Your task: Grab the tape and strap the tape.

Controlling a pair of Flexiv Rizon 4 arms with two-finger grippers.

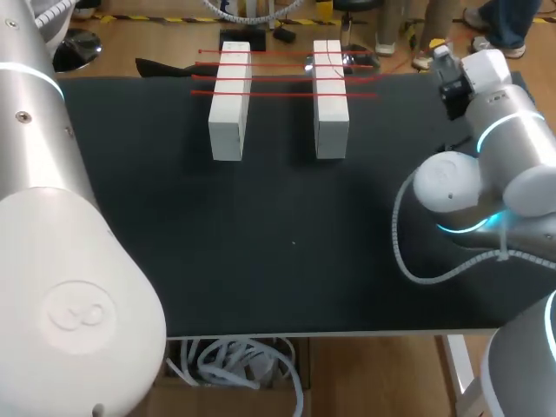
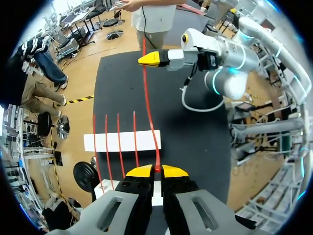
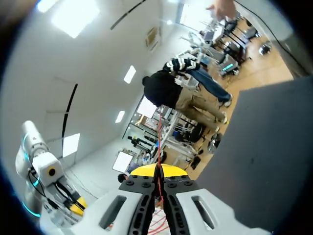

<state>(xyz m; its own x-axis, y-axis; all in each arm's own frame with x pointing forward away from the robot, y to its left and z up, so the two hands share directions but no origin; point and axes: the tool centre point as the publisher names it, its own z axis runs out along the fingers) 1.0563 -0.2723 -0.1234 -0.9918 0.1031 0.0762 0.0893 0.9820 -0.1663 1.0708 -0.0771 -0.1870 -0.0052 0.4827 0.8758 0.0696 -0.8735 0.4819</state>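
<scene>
Two white blocks [image 1: 230, 104] stand on the dark tabletop [image 1: 287, 261], with several strands of red tape [image 2: 148, 107] laid across them. One more strand runs straight from the left end effector [image 2: 157, 171], pinched together on it, over a block to the right end effector [image 3: 157, 172], likewise clamped on the tape. It looks thin, light and limp, and probably snaps easily. It is best held near its ends under gentle, even tension.
</scene>
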